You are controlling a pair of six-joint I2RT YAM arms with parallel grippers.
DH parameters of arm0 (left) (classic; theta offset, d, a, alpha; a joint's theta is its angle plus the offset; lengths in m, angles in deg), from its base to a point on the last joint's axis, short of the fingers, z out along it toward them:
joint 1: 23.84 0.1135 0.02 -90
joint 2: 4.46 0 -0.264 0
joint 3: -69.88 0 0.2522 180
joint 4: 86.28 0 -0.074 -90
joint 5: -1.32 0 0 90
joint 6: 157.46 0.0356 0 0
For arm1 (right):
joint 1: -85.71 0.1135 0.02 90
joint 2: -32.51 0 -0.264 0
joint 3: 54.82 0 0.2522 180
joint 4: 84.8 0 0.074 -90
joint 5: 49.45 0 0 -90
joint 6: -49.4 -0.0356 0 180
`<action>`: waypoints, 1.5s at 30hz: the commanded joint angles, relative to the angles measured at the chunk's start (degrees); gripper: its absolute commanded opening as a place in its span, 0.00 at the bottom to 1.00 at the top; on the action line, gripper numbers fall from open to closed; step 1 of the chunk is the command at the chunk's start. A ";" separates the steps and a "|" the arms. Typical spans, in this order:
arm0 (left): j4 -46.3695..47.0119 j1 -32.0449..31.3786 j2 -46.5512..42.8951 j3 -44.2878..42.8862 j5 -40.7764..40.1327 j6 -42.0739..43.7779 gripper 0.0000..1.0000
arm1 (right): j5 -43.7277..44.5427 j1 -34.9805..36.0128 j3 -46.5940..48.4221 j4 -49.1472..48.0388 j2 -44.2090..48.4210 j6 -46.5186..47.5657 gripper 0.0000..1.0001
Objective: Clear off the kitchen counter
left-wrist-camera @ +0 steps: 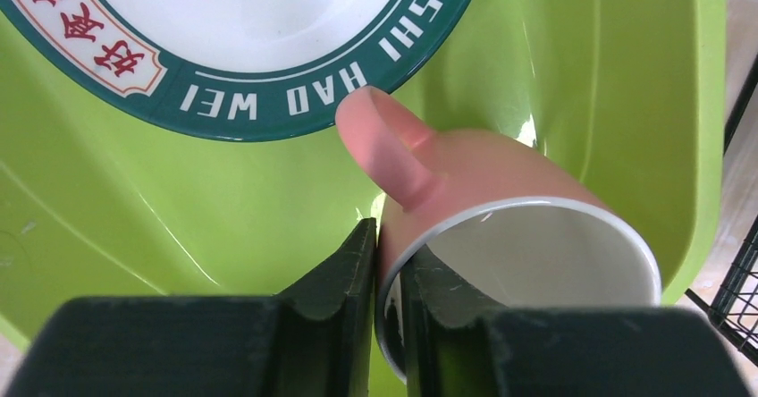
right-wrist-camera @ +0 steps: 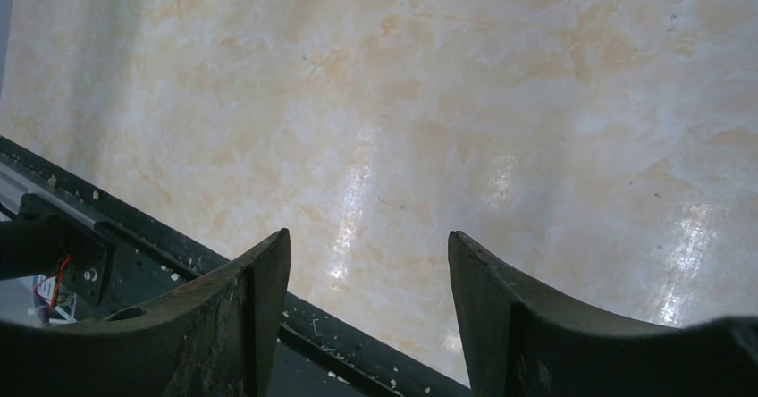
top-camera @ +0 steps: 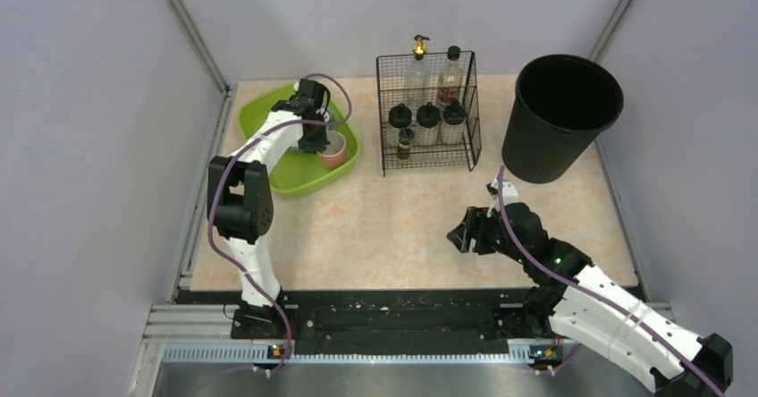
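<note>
Pinch on the left side looks firm from my screen: my left gripper [left-wrist-camera: 386, 240] is clamped on the wall of a pink mug [left-wrist-camera: 501, 178], one finger outside the rim and the other inside the white interior, right beside the mug's handle. The mug's mouth faces the wrist camera and the mug is within the lime-green tub [top-camera: 288, 181], near the tub's right wall; I cannot tell whether its base touches the tub floor. Just beyond the handle in the wrist view lies a white plate [left-wrist-camera: 268, 97] with a dark green band lettered SHI HAO WEI, also in the tub. The kitchen counter [top-camera: 393, 223] stretches under everything, from the black rail [top-camera: 402, 318] at my near edge to the back wall, with the tub in its far left corner. At the far middle stands a black wire rack [top-camera: 431, 157] holding several dark-capped bottles [top-camera: 428, 122], and to its right a black bin [top-camera: 559, 120] stands upright in the far right corner, well apart from the tub. My right gripper [right-wrist-camera: 368, 245] hangs over the counter's near right part, not far from the rail, its jaws spread wide with only bare mottled laminate showing between them, and in the overhead view it points left, nearer the bin than the tub
</note>
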 commanded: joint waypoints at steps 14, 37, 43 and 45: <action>1.17 0.25 -2.17 -1.73 -0.66 -0.47 0.38 | -0.99 0.48 0.28 -2.03 -0.15 -1.07 0.64; 0.89 -0.18 -18.02 6.20 3.24 -0.95 0.64 | 0.80 0.47 7.76 5.01 1.40 -0.56 0.71; 2.62 -1.26 -23.50 10.86 7.49 -0.56 0.99 | 2.53 0.51 9.30 8.24 3.08 -1.83 0.76; 2.84 -1.69 -25.68 12.35 7.99 -0.89 0.99 | 2.90 0.48 9.83 8.83 3.76 -2.06 0.98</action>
